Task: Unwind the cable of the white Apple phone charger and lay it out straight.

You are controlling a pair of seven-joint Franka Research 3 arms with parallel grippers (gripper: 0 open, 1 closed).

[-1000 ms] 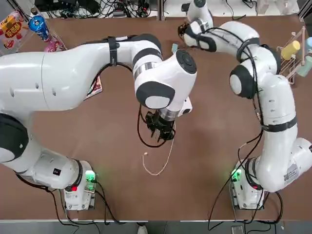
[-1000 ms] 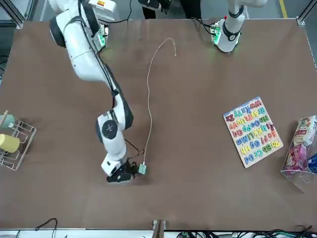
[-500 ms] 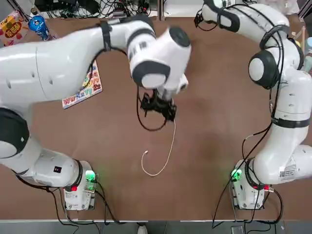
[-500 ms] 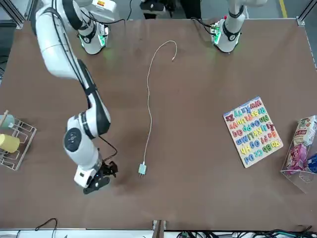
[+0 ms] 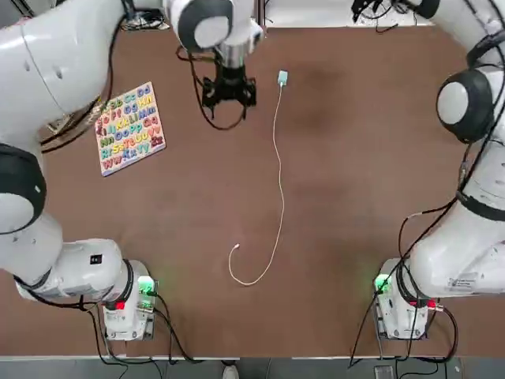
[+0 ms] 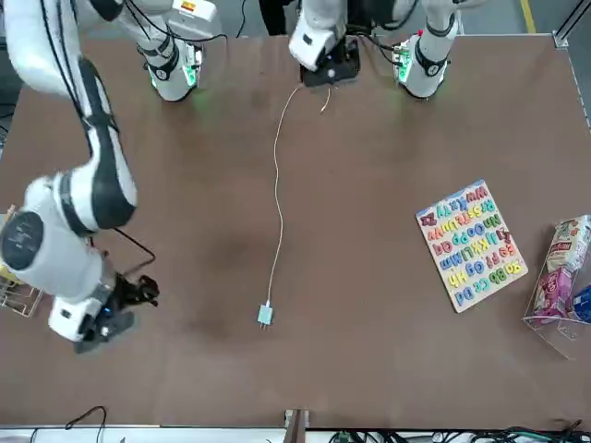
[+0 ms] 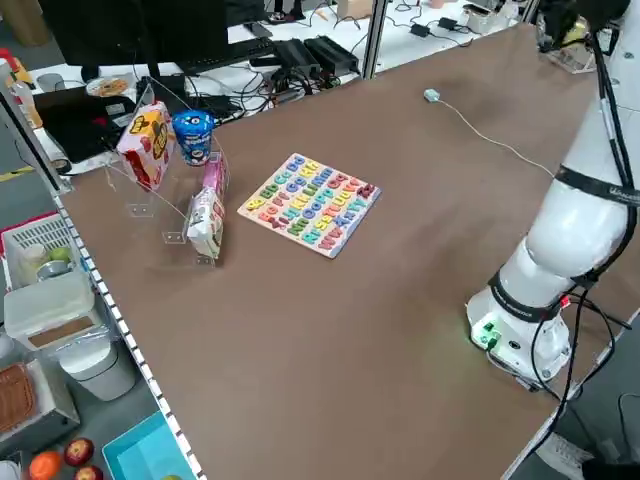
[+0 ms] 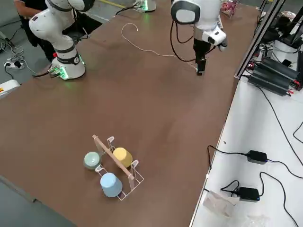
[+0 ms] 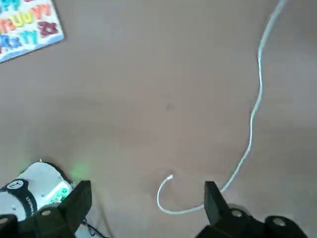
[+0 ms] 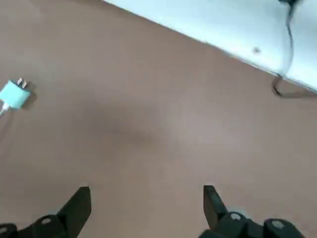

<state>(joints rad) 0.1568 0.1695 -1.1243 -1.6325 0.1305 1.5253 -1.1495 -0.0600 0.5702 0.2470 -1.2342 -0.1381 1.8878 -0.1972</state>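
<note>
Left claw [image 9: 148,210] and right claw [image 10: 147,213] hover wide and empty above the desk [image 5: 347,158], the charger [image 5: 282,78] lying flat, its cable [image 5: 282,189] hooked near the tip.

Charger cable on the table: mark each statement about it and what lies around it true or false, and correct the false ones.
1. The cable is wound into a coil. False: it is unwound, though it curves and ends in a hook.
2. The charger plug is attached to one end of the cable. True.
3. The left gripper is clamped on the cable. False: it is open and holds nothing, above the table.
4. The right gripper is open and empty, off to the plug's right-arm side. True.
5. The alphabet board lies on top of the cable. False: it lies apart from it, toward the left arm's side.
</note>
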